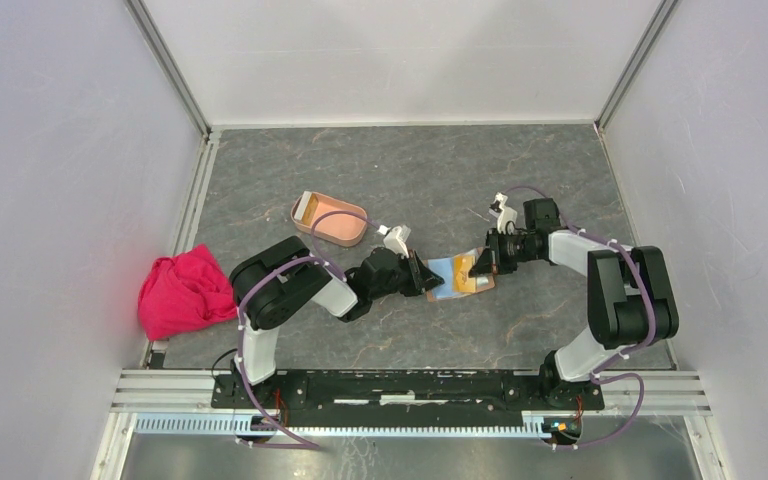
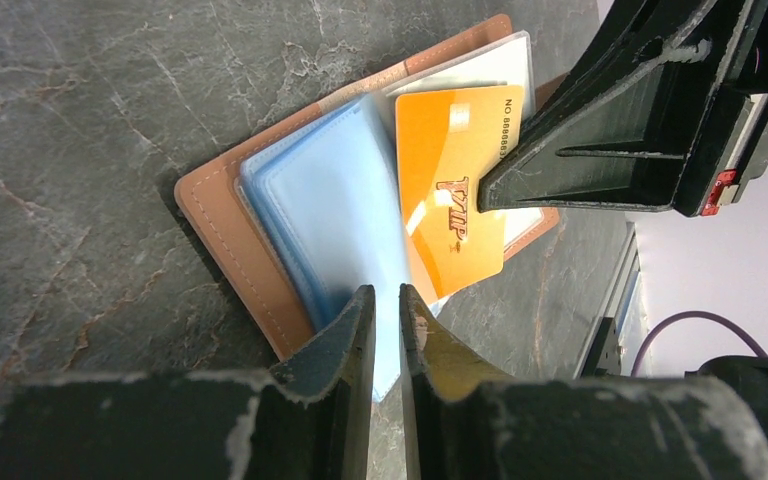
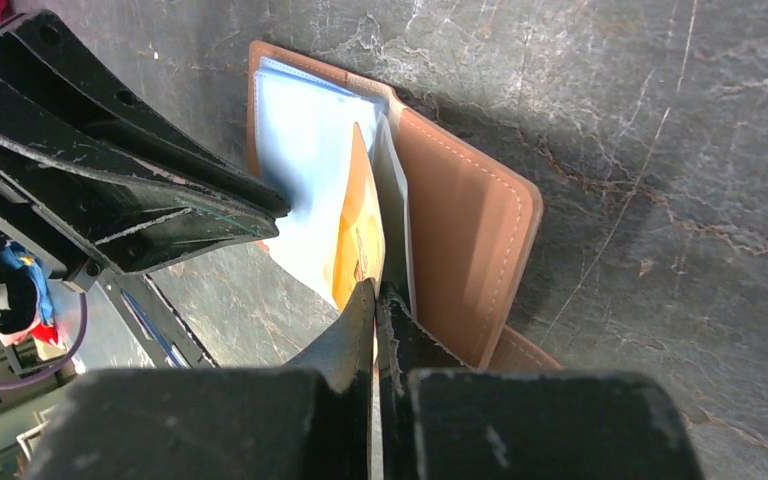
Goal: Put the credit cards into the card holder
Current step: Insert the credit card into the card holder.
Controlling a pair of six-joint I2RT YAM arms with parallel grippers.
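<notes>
A brown leather wallet (image 1: pixel 460 276) lies open mid-table, with pale blue plastic sleeves (image 2: pixel 335 215) fanned up. An orange credit card (image 3: pixel 360 232) marked VIP sticks out of a clear sleeve. My right gripper (image 3: pixel 376 288) is shut on that card's edge. My left gripper (image 2: pixel 387 292) is shut on a blue sleeve at the wallet's left end, opposite the right fingers (image 2: pixel 600 140). The salmon-pink card holder (image 1: pixel 345 232) sits to the back left of the wallet, apart from both grippers, with something orange (image 1: pixel 308 207) at its left end.
A crumpled pink cloth (image 1: pixel 185 290) lies at the table's left edge. White walls enclose the back and both sides. A metal rail (image 1: pixel 410 385) with the arm bases runs along the near edge.
</notes>
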